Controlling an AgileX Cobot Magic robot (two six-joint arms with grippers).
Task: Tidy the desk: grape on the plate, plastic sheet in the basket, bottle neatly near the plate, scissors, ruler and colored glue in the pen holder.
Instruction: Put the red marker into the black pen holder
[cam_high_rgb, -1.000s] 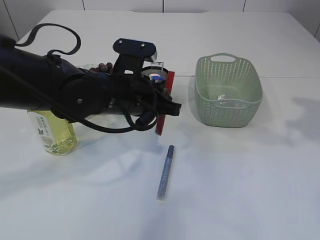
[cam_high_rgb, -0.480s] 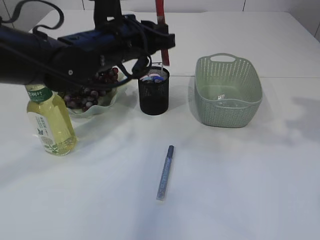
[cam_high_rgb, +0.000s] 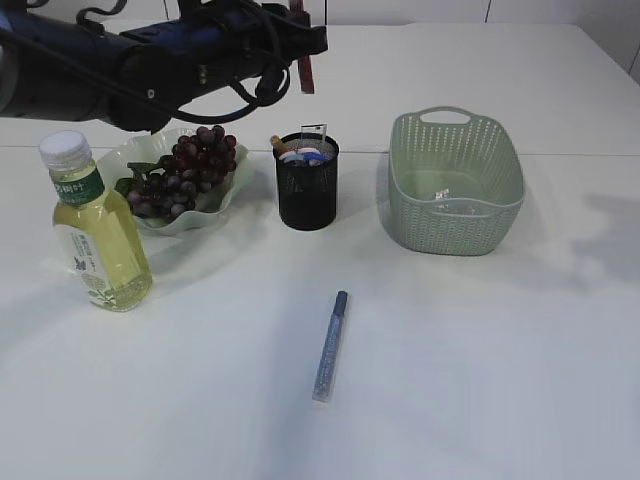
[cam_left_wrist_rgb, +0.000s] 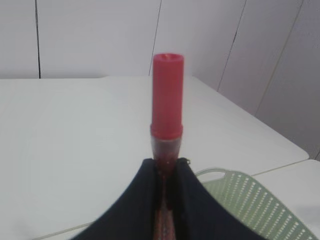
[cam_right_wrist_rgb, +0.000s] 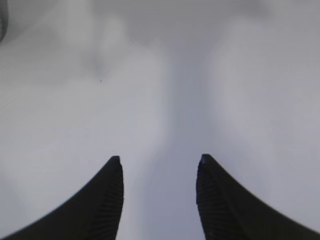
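From the exterior view I had the left claw (cam_high_rgb: 303, 45) high above the tabletop (cam_high_rgb: 480, 380), clenched on a red glue stick (cam_high_rgb: 305, 70) that hung just above and behind the pen holder (cam_high_rgb: 308, 182). The grapes (cam_high_rgb: 185, 172) lay on the plate (cam_high_rgb: 222, 205), and the bottle (cam_high_rgb: 95, 235) stood upright just beside that plate, so I judged both of those done. The pen holder already held a few items whose tops showed over its rim; I could not make out which was the scissors and which the ruler. The basket (cam_high_rgb: 457, 182) held something pale and clear at its bottom, probably the plastic sheet, though I could not be sure. A blue glitter glue pen (cam_high_rgb: 330, 345) lay alone on the tabletop, well apart from the holder, so that one was left, along with the red one in hand. The right arm was out of this view.

In the left wrist view the fingers (cam_left_wrist_rgb: 192, 210) were pinched on the glue stick's clear lower barrel, its red cap (cam_left_wrist_rgb: 167, 95) pointing up; the basket's rim (cam_left_wrist_rgb: 235, 187) showed at the lower right.

In the right wrist view the right claw (cam_right_wrist_rgb: 159, 165) stood released and empty over blurred, bare tabletop.
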